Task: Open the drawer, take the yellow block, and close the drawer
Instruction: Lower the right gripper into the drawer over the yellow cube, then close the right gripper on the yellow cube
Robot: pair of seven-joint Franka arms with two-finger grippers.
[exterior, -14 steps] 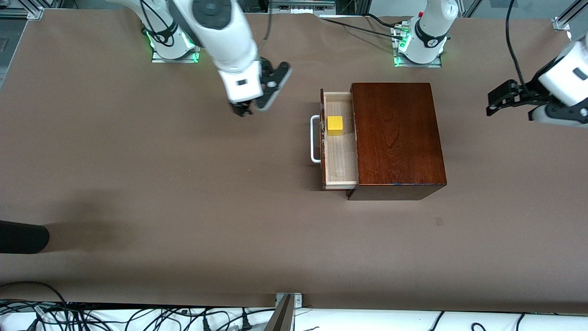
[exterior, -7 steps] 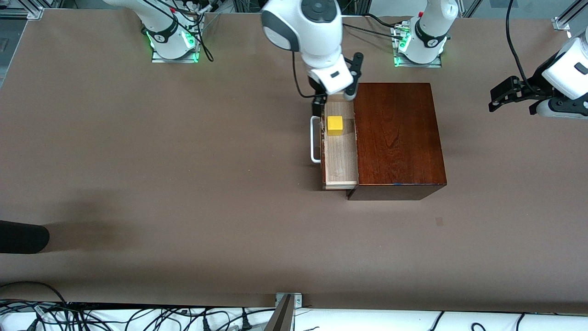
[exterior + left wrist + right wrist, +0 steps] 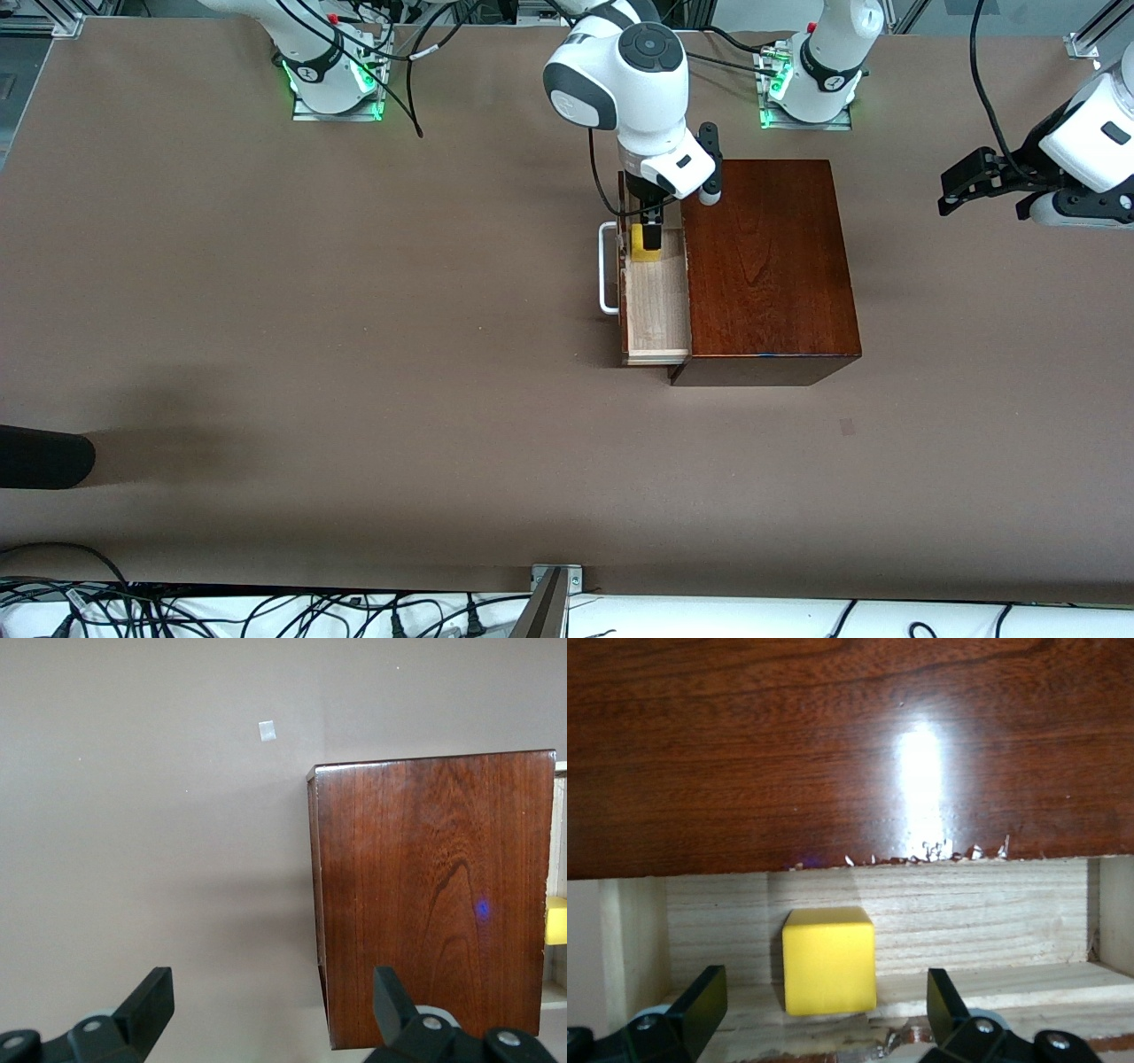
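Note:
The drawer (image 3: pixel 657 306) stands pulled out of the dark wooden box (image 3: pixel 766 266), its white handle (image 3: pixel 608 270) toward the right arm's end. In the pale tray lies the yellow block (image 3: pixel 640 250), partly covered by a dark finger. My right gripper (image 3: pixel 649 232) hangs over it, open. In the right wrist view the yellow block (image 3: pixel 829 961) sits just past the right gripper (image 3: pixel 824 990), between its spread fingers (image 3: pixel 702 997), which do not touch it. My left gripper (image 3: pixel 961 188) waits open over the table past the box; in the left wrist view the left gripper (image 3: pixel 270 992) holds nothing.
A small square mark (image 3: pixel 848 427) lies on the brown table nearer the front camera than the box. A dark object (image 3: pixel 44 456) juts in at the right arm's end. Cables (image 3: pixel 266 611) run along the near edge.
The right arm swung from over bare table to over the open drawer and came down with its open gripper above the yellow block. The left arm barely shifted.

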